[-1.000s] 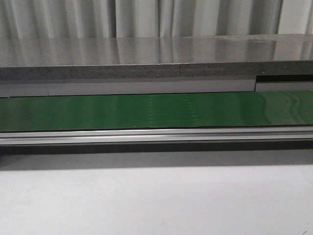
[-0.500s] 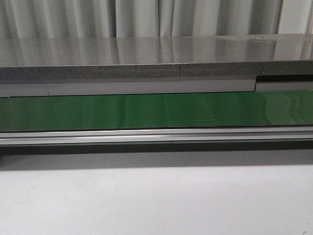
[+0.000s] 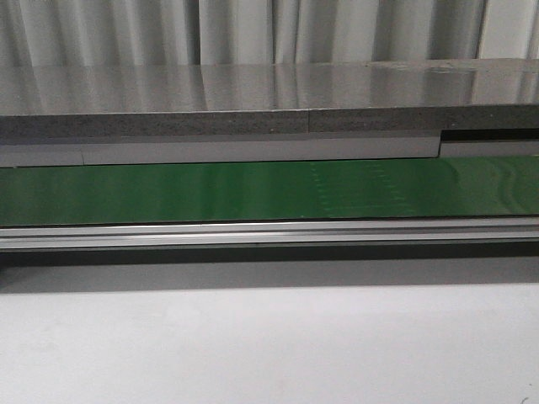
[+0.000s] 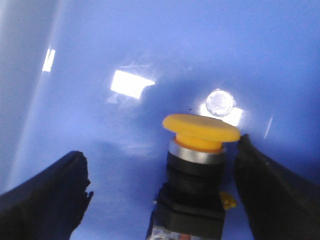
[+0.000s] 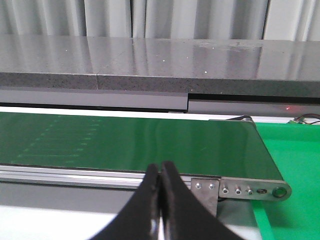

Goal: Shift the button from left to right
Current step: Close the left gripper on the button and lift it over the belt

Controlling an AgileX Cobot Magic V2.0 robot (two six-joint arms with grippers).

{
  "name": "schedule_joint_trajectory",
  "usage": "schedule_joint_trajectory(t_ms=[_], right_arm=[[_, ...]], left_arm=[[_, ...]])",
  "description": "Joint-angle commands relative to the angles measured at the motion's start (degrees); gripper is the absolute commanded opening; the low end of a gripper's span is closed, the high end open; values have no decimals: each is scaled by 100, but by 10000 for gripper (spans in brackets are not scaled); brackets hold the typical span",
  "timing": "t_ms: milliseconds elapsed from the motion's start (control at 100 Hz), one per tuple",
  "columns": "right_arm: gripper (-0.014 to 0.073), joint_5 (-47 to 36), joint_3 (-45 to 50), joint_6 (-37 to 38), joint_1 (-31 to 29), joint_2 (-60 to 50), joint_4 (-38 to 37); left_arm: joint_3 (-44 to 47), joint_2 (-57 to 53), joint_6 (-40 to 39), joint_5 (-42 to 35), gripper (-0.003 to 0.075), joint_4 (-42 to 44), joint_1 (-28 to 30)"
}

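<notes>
The front view shows a white table (image 3: 269, 345) with bare room along its whole near side. Along the far edge of the table runs a long green belt (image 3: 210, 192) in a silver metal frame (image 3: 269, 234). Behind the belt is a gray stone shelf (image 3: 253, 101), and behind that hangs a pale curtain (image 3: 253, 29). No arm and no button show in this view.

In the left wrist view, the button (image 4: 197, 165) lies on its side on a shiny blue surface (image 4: 150, 55) that looks like the floor of a bin. Where this blue surface sits on the table, the pictures do not show. The button has a round yellow cap at one end, then a silver ring and a black boxy body. The left gripper (image 4: 160, 190) is wide open around it. One black finger (image 4: 270, 190) is just beside the cap and may be touching its rim. The other finger (image 4: 45, 200) is well apart from the button. A small yellow bit (image 4: 229, 201) lies next to the black body.

In the right wrist view, the right gripper (image 5: 160, 200) has its two black fingers pressed together with nothing between them. It hangs in front of the end of the green belt, where the frame has a row of screws (image 5: 235, 190). A bright green surface (image 5: 295, 165) lies just past that end.
</notes>
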Motion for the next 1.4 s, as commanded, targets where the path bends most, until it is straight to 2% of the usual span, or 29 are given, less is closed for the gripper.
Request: schedule_joint_trajectory(t_ms=[0,190,270,530,630,1010,1390], right_arm=[[-68,-489,-87,-5,7,-94,-35],[-68,-489,-87,-5,7,-94,-35],[-68,-489,-87,-5,7,-94,-35],[-68,-489,-87,-5,7,-94,-35],[-68,-489,-87,-5,7,-94,-35],[-68,-489,-87,-5,7,-94,-35],[-68,-489,-87,-5,7,-94,-35]], left_arm=[[-160,-157,-2,-186,566,-26,12],[-160,5,-2,-197,559,-40,12],[-160,5,-2,-211,505,-40,12],[-160,5,-2,-211,101,-40,12],[-170,-73,-2,-201,-22,-40,12],[-170,-1098,-2,-47,-20,-152,-29],[-158,-1596,-2,617,-20,-163,-876]])
